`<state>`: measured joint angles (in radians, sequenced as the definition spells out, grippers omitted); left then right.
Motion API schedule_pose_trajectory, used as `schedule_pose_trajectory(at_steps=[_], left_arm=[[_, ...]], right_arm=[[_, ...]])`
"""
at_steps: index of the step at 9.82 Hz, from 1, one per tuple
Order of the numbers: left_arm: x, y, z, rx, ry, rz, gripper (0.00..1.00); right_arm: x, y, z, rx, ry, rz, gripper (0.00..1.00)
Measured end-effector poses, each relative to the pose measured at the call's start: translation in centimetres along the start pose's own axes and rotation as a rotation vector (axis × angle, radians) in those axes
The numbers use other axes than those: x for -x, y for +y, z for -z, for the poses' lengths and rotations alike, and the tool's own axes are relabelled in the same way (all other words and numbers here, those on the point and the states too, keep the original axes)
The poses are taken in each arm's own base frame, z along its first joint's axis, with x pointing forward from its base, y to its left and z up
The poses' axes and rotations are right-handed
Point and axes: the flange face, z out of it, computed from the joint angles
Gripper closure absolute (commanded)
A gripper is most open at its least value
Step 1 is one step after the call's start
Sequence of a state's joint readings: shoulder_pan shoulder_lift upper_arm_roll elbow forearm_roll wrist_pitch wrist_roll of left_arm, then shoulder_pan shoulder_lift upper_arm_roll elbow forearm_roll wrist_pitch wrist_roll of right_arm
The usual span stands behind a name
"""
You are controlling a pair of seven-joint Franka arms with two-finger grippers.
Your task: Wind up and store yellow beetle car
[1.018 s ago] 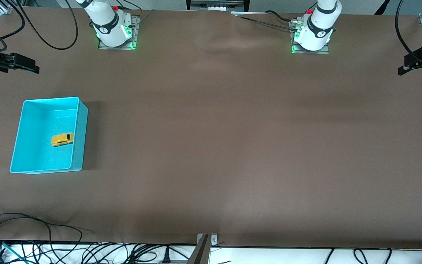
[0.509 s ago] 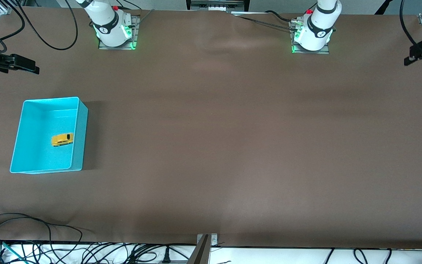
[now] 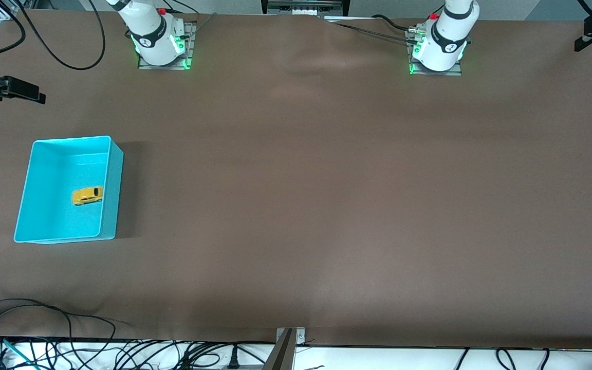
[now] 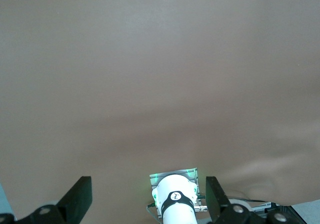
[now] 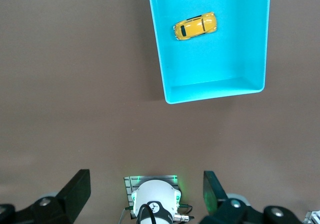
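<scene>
Left pincer (image 4: 148, 204) pulls up and away, right pincer stays high, both spread (empty); yellow beetle car (image 3: 87, 196) sits stored in turquoise bin (image 3: 112, 191)

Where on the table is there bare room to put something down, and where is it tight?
Bare brown table runs from the turquoise bin to the left arm's end. The only crowded spot is the bin, at the right arm's end, with the yellow car inside. Left gripper and right gripper hang open, high at the ends.
</scene>
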<state>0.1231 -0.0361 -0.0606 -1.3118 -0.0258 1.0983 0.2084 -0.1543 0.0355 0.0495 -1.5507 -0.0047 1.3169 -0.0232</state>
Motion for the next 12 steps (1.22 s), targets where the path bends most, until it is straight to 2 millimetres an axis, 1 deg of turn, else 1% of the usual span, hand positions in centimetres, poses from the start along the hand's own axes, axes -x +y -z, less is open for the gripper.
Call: schedule_pose_trajectory(at_steps=[2, 3, 12], left_arm=[[-0.29, 0.96, -0.11, 0.003, -0.002, -0.021, 0.0], [-0.32, 1.13, -0.12, 0.003, -0.003, -0.025, 0.0], [-0.3, 1.12, -0.14, 0.003, -0.005, -0.024, 0.0]], right_arm=[[0.03, 0.85, -0.01, -0.004, 0.0, -0.016, 0.0], [0.03, 1.02, -0.01, -0.004, 0.0, -0.019, 0.0], [0.03, 1.02, -0.01, -0.005, 0.0, -0.019, 0.0]])
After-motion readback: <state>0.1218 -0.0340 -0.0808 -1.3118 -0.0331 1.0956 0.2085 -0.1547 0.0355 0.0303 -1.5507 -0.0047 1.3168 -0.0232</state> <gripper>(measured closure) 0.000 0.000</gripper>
